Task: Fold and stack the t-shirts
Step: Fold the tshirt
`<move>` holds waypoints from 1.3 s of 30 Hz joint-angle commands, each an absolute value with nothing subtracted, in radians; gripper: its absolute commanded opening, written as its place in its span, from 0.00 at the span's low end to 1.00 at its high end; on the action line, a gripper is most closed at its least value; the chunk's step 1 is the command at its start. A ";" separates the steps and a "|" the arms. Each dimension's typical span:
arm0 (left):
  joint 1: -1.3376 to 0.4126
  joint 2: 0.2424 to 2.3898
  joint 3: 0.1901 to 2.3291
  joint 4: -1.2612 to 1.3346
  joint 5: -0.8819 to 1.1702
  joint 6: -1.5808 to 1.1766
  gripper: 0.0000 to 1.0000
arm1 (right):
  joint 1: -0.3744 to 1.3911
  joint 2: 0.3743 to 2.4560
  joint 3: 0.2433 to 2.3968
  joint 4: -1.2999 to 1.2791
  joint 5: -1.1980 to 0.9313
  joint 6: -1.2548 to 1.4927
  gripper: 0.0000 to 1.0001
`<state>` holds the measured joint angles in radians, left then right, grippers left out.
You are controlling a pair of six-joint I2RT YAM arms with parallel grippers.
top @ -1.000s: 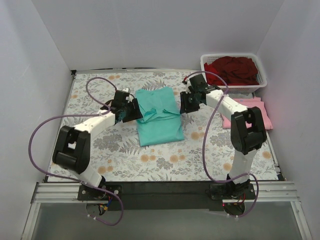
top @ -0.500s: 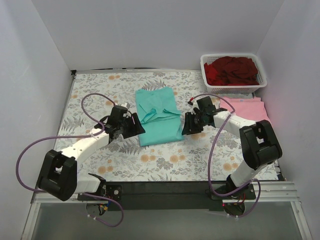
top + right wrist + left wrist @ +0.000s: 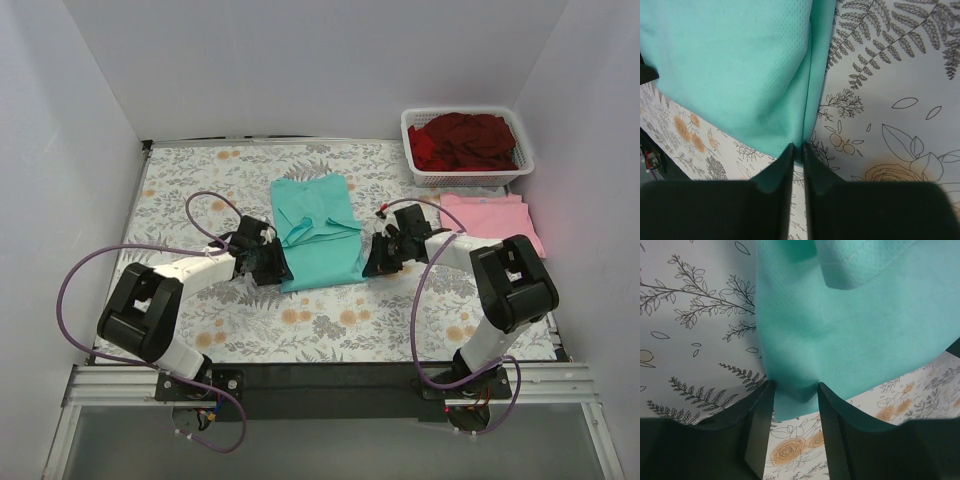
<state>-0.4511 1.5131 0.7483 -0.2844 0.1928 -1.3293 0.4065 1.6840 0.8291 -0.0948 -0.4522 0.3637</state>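
The teal-green t-shirt [image 3: 320,240] lies on the floral table as a long folded strip. My left gripper [image 3: 272,266] is at its near left corner. In the left wrist view the jaws [image 3: 795,387] stand apart with the teal corner [image 3: 790,405] lying between them. My right gripper [image 3: 374,262] is at the near right corner. In the right wrist view it [image 3: 799,149] is shut on the shirt's edge [image 3: 805,120]. A light pink t-shirt [image 3: 490,218] lies folded at the right. Dark red t-shirts [image 3: 465,140] fill the basket.
The white lattice basket [image 3: 470,177] stands at the far right corner, just behind the pink shirt. White walls close in the table on the left, back and right. Purple cables loop beside both arms.
Both grippers have moved from the shirt's sides down to its near corners and lowered to the table. The shirt has not visibly shifted.
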 commanded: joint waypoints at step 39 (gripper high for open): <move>-0.620 1.655 0.933 -0.417 0.184 -1.405 0.34 | 0.589 1.666 0.968 -0.055 -0.397 0.354 0.27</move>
